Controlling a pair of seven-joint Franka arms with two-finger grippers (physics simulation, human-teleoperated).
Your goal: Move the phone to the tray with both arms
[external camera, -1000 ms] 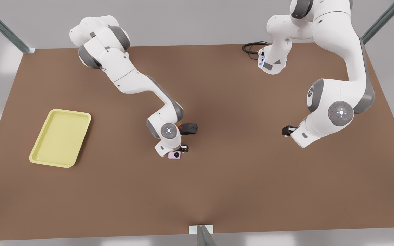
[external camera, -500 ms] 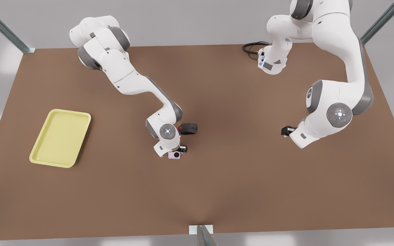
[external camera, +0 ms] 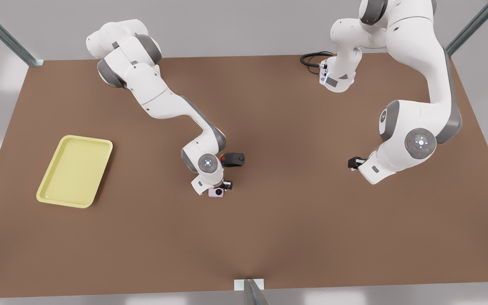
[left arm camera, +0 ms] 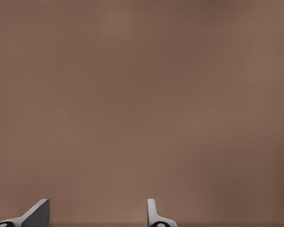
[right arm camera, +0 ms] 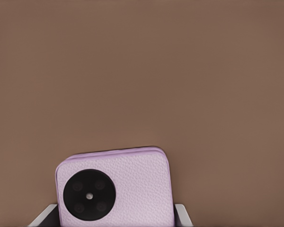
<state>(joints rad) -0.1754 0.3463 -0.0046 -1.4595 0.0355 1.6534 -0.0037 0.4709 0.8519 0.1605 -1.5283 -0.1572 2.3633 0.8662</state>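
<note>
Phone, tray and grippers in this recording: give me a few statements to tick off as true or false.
1. The phone lies in the tray. False: it is on the table, to the right of the tray in the front view.
2. The right gripper has a finger on each side of the phone. True, by the right wrist view.
3. The left gripper holds the computer mouse. False: its fingers are apart over bare table, holding nothing.
4. The computer mouse sits on the table close to the phone. True.
5. The tray has a phone-sized object in it. False: nothing lies in it.
</note>
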